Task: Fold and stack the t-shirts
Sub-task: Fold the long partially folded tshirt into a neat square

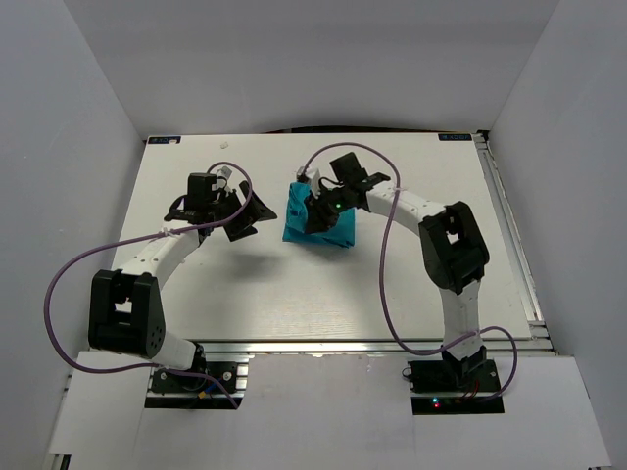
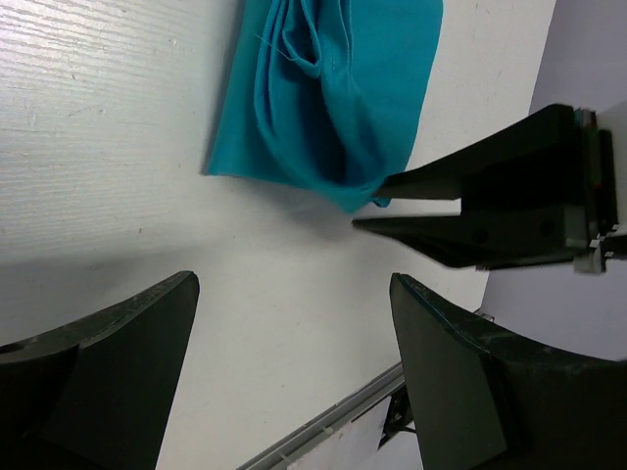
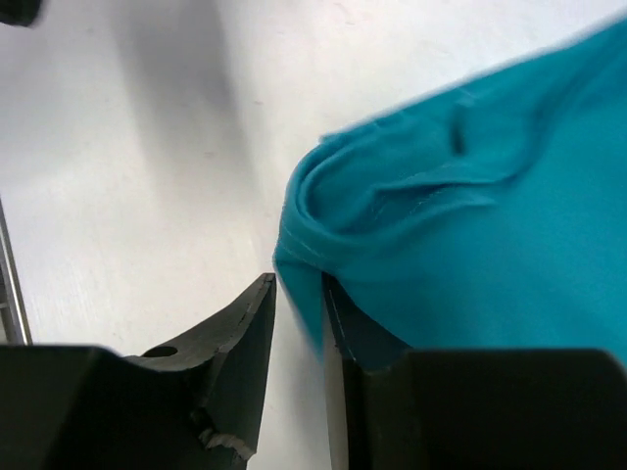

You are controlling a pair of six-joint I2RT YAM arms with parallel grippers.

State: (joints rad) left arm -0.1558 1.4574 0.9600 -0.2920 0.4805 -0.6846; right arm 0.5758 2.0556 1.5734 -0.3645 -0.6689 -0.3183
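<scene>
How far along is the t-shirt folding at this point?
Done: the teal t-shirt is gathered into a compact but rumpled bundle, not spread flat. In hand: the right gripper is opening and letting go of a folded edge of it, while the left gripper hangs open over the bare table beside it. Left: neatening the fold. Only one shirt is visible, so there is no stack yet.

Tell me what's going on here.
Two robot arms are working on a teal t-shirt that sits bunched on the white table. The right gripper is opening and letting go of a hemmed edge of the shirt. The left gripper hangs open over bare table beside it, holding nothing. The shirt is not neatly folded yet.
</scene>
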